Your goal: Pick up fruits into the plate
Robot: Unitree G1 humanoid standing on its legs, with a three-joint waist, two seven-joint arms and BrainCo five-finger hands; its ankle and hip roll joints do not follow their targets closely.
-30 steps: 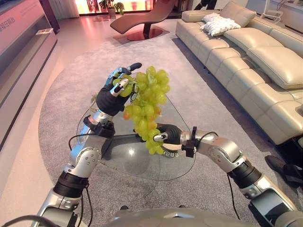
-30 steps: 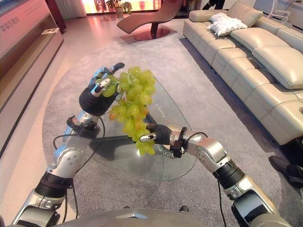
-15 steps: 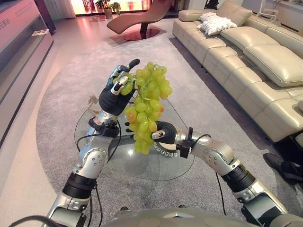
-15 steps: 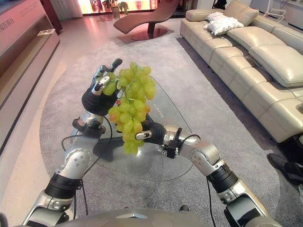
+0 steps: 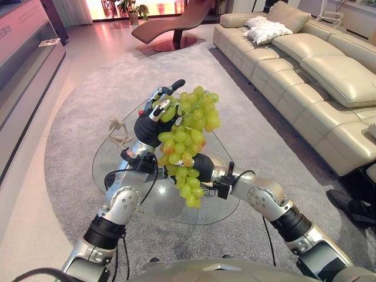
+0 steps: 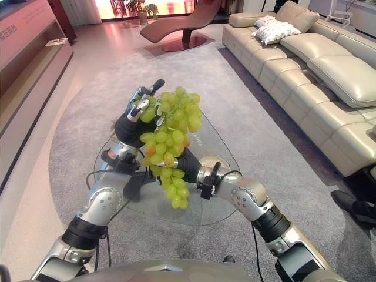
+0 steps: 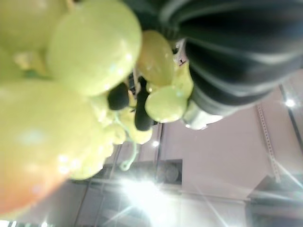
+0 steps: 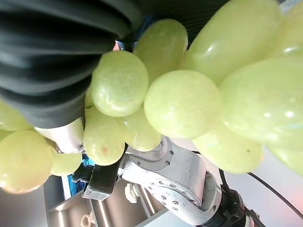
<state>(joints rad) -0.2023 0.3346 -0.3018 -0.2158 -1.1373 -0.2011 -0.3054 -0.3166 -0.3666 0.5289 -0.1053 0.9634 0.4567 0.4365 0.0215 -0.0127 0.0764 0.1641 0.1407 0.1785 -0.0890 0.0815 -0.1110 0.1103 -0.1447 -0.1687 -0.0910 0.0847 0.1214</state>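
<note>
**Grapes hanging in the air, no plate in sight**

The glass table (image 5: 117,170) is sitting on a round grey rug (image 5: 70,135), a cream sofa (image 5: 317,76) well apart. The bunch of grapes (image 5: 187,147) is dangling above the table, probably lifted clear for carrying. The left hand (image 5: 154,120) is curling its fingers round the bunch's top. The right hand (image 5: 202,166) is closing its fingers on the lower grapes.

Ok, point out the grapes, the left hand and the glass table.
grapes (image 5: 187,132), left eye view, middle of the bunch
left hand (image 5: 148,128), left eye view, dark back cover
glass table (image 5: 217,205), left eye view, bare near rim
</note>
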